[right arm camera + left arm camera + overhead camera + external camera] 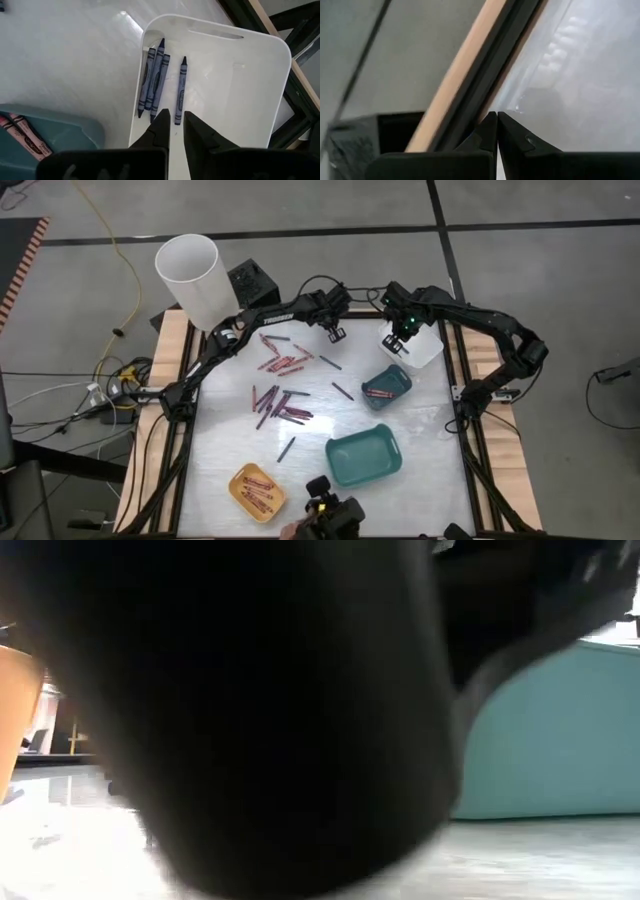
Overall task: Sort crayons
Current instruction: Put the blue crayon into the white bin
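Loose crayons, red (285, 363) and purple to dark (278, 402), lie flat on the white table's middle and left. My left gripper (335, 332) (496, 116) is shut on nothing, low over the table near its far edge, where no crayon shows. My right gripper (398, 345) (176, 125) hangs above the white tray (424, 352) (235, 80), slightly open, with nothing between its fingers. Several dark blue-grey crayons (156, 80) lie in that tray. The small teal tray (386, 385) holds pink crayons (25, 132), and the yellow tray (257, 492) holds red ones.
A larger teal tray (363, 455) (560, 740) stands near the table's front. Beyond the far left corner are a white cylinder (195, 280) and a black box (250, 280). A dark shape close to the camera fills most of the low view.
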Tool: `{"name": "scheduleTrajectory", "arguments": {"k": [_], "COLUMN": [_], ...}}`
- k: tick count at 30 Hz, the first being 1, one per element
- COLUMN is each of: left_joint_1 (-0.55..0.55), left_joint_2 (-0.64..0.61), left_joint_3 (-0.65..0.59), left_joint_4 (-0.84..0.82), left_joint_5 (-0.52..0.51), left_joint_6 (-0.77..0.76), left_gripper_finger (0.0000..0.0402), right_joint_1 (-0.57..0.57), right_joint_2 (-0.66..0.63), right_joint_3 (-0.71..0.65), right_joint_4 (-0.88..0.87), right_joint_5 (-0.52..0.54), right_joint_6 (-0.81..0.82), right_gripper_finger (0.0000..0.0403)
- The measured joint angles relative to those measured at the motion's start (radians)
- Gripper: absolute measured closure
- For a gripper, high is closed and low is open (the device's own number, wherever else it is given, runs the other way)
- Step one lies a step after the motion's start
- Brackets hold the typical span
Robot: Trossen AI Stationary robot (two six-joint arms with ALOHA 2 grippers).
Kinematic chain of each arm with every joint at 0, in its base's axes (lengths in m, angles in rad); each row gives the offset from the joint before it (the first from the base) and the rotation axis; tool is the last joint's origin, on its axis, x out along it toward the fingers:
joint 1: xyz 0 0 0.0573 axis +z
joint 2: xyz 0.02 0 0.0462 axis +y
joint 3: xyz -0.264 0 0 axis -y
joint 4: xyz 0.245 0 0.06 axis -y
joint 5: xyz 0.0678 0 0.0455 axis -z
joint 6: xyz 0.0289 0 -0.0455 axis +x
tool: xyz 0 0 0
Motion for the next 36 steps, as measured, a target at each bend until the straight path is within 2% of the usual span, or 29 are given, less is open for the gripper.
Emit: {"name": "scheduleTrajectory", "arguments": {"k": [9,13,20,26,30,36], "left_joint_1": [0.034,0.049,0.082,0.054,0.041,0.037], "left_joint_2": [0.031,0.033,0.026,0.026,0.029,0.029], "left_joint_3": [0.002,0.004,0.004,0.022,0.089,0.224], "left_joint_4": [-0.058,-0.204,-0.243,-0.257,-0.37,-0.527], "left_joint_5": [0.034,-0.072,0.013,-0.048,-0.129,-0.106], "left_joint_6": [-0.197,-0.343,-0.397,-0.392,-0.362,-0.31], "left_gripper_finger": [0.0401,0.0401,0.0401,0.0401,0.0401,0.0401], "right_joint_1": [0.0,0.0,0.0,0.0,0.0,0.015], "right_joint_2": [0.0,0.0,0.0,0.0,0.0,0.0], "right_joint_3": [0.0,0.0,0.0,0.0,0.003,0.023], "right_joint_4": [-0.006,-0.008,-0.008,0.003,0.027,0.056], "right_joint_5": [-0.001,-0.002,-0.006,-0.024,-0.057,-0.073], "right_joint_6": [0.0,0.001,0.002,0.007,0.001,0.008], "right_gripper_finger": [0.0354,0.0354,0.0354,0.0354,0.0354,0.0354]}}
